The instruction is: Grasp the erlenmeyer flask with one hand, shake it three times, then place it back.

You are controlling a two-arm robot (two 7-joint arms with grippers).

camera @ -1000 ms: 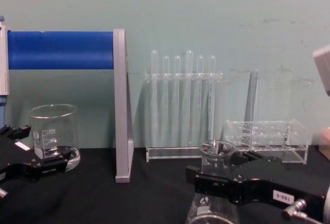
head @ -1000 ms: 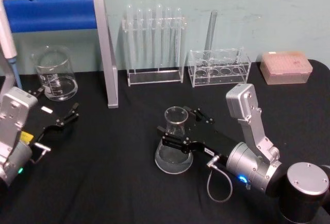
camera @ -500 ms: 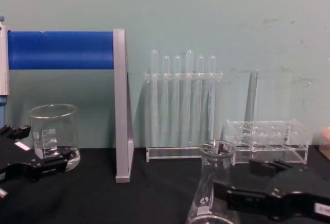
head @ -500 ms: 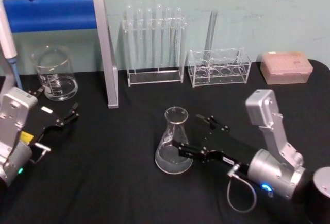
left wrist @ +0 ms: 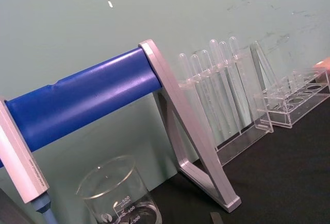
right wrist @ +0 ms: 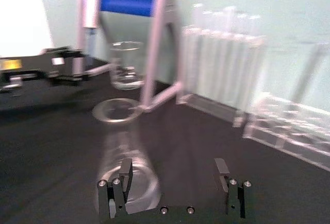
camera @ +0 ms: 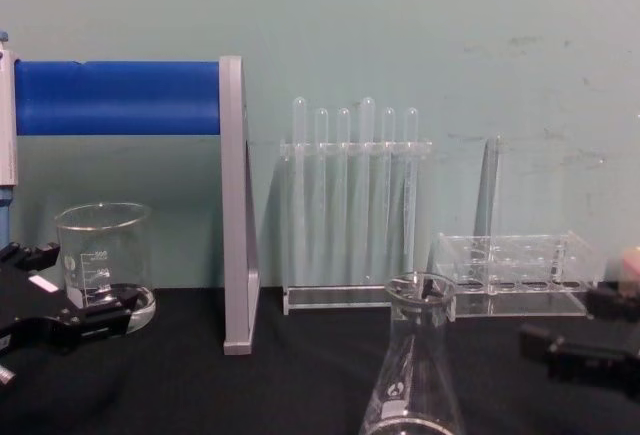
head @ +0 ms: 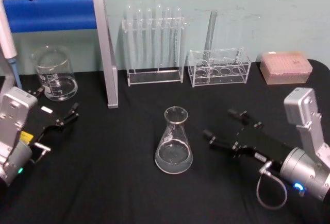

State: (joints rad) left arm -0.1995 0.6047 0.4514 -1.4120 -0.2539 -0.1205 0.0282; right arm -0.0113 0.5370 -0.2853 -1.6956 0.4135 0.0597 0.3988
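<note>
You get even, soft light over the pale green wall (head: 268, 7) in the head and chest views, with faint shadows behind the test-tube rack (camera: 350, 205). Your right wrist view is blurred throughout, with a blown-out white patch at upper left.

Clear glass on a black bench (head: 118, 183)
Erlenmeyer flask (head: 174, 141) clear with white marks; blue roll (head: 49, 13) on a grey frame; tip box (head: 286, 67) pink (wall pale green).
</note>
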